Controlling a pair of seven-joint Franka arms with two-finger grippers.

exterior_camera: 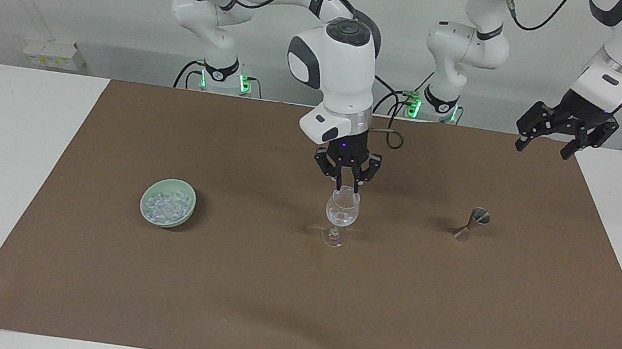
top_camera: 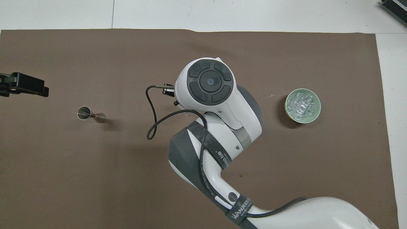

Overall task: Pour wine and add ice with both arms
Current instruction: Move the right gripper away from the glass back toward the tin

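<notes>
Right hand (exterior_camera: 348, 186) hung over the clear stemmed wine glass (exterior_camera: 341, 214), finger state unclear; left hand (exterior_camera: 550, 139) spread. Glassy ice cubes (exterior_camera: 166, 205) looked slippery, so pinch one across flat faces.

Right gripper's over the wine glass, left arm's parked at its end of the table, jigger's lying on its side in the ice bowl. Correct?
Not quite. The jigger isn't in the pale green bowl; it stands on the brown mat toward the left arm's end, apart from the bowl, which holds only ice. The facing view shows it. The rest holds: right gripper over the wine glass, left gripper waiting.
</notes>
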